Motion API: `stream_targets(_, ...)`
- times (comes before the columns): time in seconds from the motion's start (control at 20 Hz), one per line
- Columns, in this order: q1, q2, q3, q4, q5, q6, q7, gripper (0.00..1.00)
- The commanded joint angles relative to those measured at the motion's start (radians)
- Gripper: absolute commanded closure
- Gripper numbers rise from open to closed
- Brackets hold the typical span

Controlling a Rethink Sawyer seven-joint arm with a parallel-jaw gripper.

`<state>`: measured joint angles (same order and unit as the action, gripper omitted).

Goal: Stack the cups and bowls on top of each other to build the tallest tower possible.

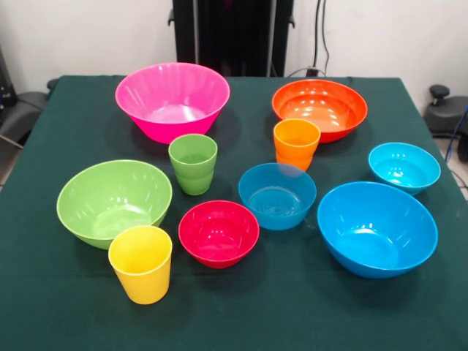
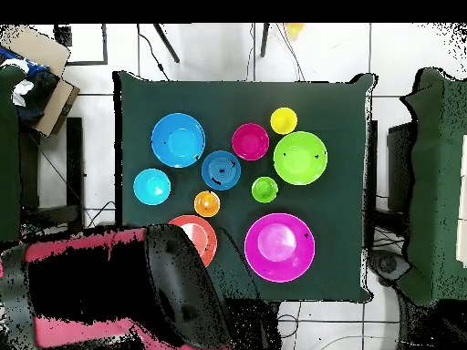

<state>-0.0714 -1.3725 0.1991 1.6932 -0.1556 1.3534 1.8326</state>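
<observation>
Nearest, at the lower left of the front view, the yellow cup (image 1: pixel 140 263) stands upright, just in front of the green bowl (image 1: pixel 114 202). Beside them, at lower centre, sits the red bowl (image 1: pixel 219 232), and at the lower right the big blue bowl (image 1: pixel 376 228). One row back come the green cup (image 1: pixel 193 163), left of centre, a mid blue bowl (image 1: pixel 277 195) at centre, and a small cyan bowl (image 1: pixel 404 167) at the right. The orange cup (image 1: pixel 296 143) stands just in front of the orange bowl (image 1: pixel 319 110) at the upper right; the pink bowl (image 1: pixel 172 101) is at the upper left. All sit mouth up and unstacked on the green table (image 1: pixel 58 307).

The pieces look like thin glossy plastic: probably light, stiff and slippery, so likely to skid or tip under a nudge. A pinch over a rim or wall seems the best hold; the cups could be taken across their tapered sides.

Gaps between neighbours are narrow in the middle cluster. Open cloth lies along the bottom edge and at both lower corners; the outer bowls stay clear of the table's edges.

In the overhead view the arm (image 2: pixel 109 292) fills the lower left, overlapping the orange bowl; the gripper cannot be made out, so whether it is released or clenched I cannot tell.
</observation>
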Motion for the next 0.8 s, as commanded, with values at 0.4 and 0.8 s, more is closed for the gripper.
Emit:
stream_targets(0.4,-0.008,0.165,-0.032,0.257,0.005,-0.437,0.102,0.00)
stream_targets(0.8,-0.026,0.248,-0.032,0.308,0.038,-0.581,0.109,0.00)
